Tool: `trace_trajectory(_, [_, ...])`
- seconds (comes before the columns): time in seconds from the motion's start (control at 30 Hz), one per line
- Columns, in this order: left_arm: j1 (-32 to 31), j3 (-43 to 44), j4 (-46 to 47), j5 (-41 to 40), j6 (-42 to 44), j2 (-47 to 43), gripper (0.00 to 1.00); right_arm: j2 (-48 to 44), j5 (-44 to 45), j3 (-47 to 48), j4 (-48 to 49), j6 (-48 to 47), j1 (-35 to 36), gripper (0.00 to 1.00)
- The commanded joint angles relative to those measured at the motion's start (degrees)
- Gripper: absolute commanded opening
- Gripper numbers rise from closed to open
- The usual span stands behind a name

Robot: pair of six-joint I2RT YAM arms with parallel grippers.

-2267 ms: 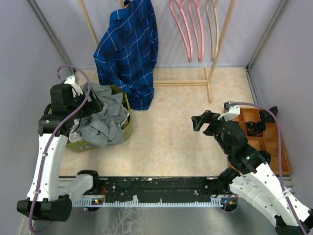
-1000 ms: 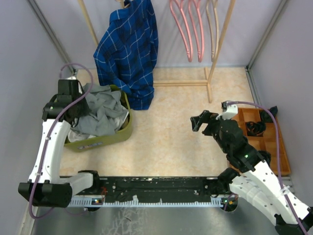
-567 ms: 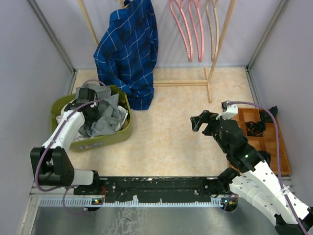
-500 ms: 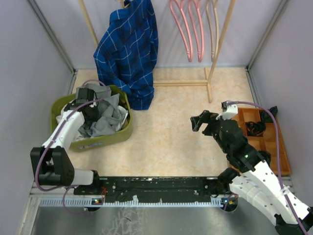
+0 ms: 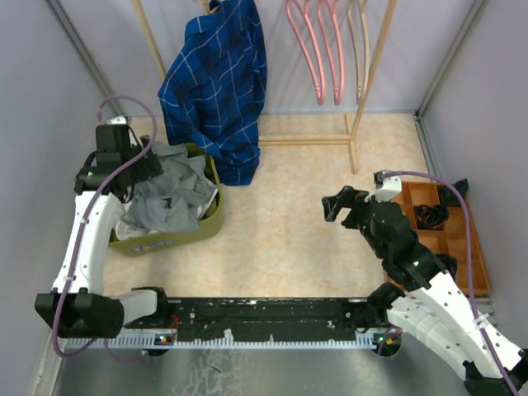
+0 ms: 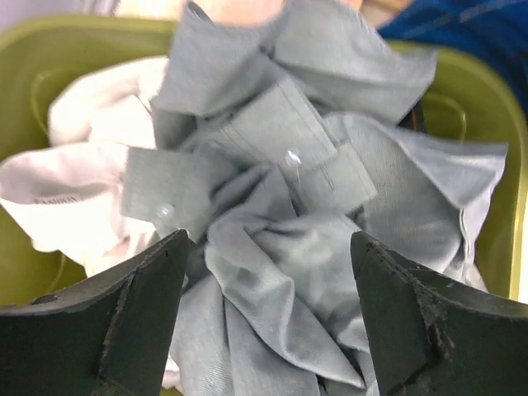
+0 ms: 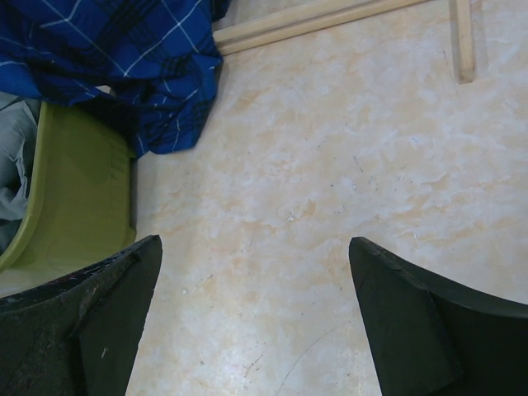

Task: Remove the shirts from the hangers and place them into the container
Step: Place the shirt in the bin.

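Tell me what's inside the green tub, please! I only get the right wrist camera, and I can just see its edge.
Observer: A crumpled grey shirt lies on top in the container.
Operator: Is anything hiding under it?
Observer: Yes, a white shirt pokes out from beneath it on one side.
Operator: Where's the other arm?
Observer: The left gripper hangs right above the grey shirt, with its jaws open and nothing held.
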Motion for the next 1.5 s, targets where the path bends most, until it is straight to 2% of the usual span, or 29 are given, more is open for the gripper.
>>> trace_trajectory(0.0, [3.2, 1.4, 5.5, 0.2, 1.5, 2.1, 0.86, -0.7, 1.1, 2.1, 1.4, -0.8, 0.2, 0.96])
trace_trajectory(0.13, [6.4, 1.8, 9.0, 5.1, 0.1, 6.6, 0.90, -0.7, -1.7, 2.8, 1.8, -1.8, 0.2, 0.96])
trace_trajectory(0.23, [7.6, 1.3, 10.8, 6.1, -0.7, 8.4, 0.91, -0.3, -10.3, 3.4, 5.2, -5.0, 0.2, 0.95])
trace_trajectory(0.33, [8.8, -3.2, 13.6, 9.7, -1.2, 9.3, 0.90, 1.2, -18.0, 3.7, 9.5, -5.7, 0.2, 0.93])
trace_trajectory(0.5, [9.0, -9.9, 14.1, 12.3, -1.4, 10.0, 0.81, 7.5, -28.4, 7.0, 12.1, -6.5, 0.2, 0.92])
trace_trajectory(0.57, [9.0, -10.9, 13.1, 13.5, -1.0, 9.3, 0.75, 10.5, -32.3, 9.5, 12.8, -6.9, 0.3, 0.92])
trace_trajectory(0.63, [9.1, -11.5, 11.6, 13.7, -0.6, 8.4, 0.73, 13.5, -34.5, 11.6, 14.0, -7.0, 0.7, 0.92])
trace_trajectory(0.7, [9.0, -12.0, 10.4, 13.1, -0.3, 6.9, 0.76, 16.6, -31.0, 14.4, 13.5, -8.4, 2.8, 0.91])
trace_trajectory(0.83, [9.1, -11.6, 8.8, 11.0, -0.8, 2.2, 0.85, 22.7, -18.6, 21.4, 10.6, -13.7, 9.2, 0.94])
trace_trajectory(0.93, [9.1, -9.9, 9.3, 10.5, -1.7, -2.3, 0.91, 27.7, -16.4, 26.9, 8.6, -13.5, 10.8, 0.95])
trace_trajectory(1.1, [9.0, -6.3, 10.3, 15.7, -2.3, -8.6, 0.94, 33.7, -11.7, 31.6, 13.5, -13.4, 13.7, 0.96])
trace_trajectory(1.27, [9.0, -4.1, 21.3, 27.9, -3.8, -11.4, 0.95, 39.2, -9.8, 38.5, 13.7, -14.0, 16.5, 0.98])
trace_trajectory(1.37, [9.0, -1.7, 30.7, 36.8, -5.9, -9.5, 0.95, 38.5, -10.3, 36.7, 14.9, -13.1, 16.9, 0.99])
trace_trajectory(1.47, [8.9, 0.0, 38.4, 38.8, -8.7, -6.5, 0.95, 35.7, -10.6, 32.4, 16.6, -12.3, 16.9, 0.99])
